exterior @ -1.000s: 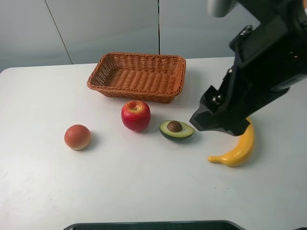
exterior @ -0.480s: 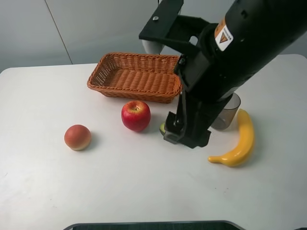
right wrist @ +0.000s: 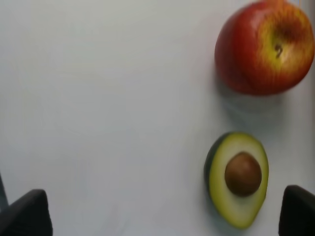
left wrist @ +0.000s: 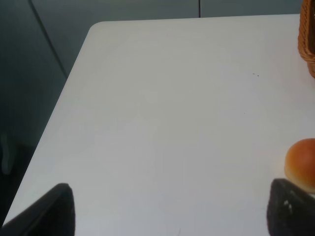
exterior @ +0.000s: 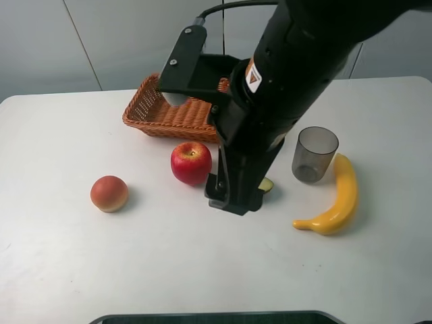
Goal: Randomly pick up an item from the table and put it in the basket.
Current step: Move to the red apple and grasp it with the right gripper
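Two fruits crowd together, avocado half (right wrist: 237, 186) at 4 o'clock of the apple (exterior: 191, 163); right claw (right wrist: 162, 212), spread wide and empty, could knock either aside.

On the tabletop (exterior: 169, 263), the basket (exterior: 145, 108) sits at the back. Before it lies the apple (exterior: 191, 163), with the peach-like fruit (exterior: 109, 193) to its left and the halved avocado (right wrist: 238, 179) near its right. Farther right, the cup (exterior: 314, 154) stands just beside the banana (exterior: 337, 199).
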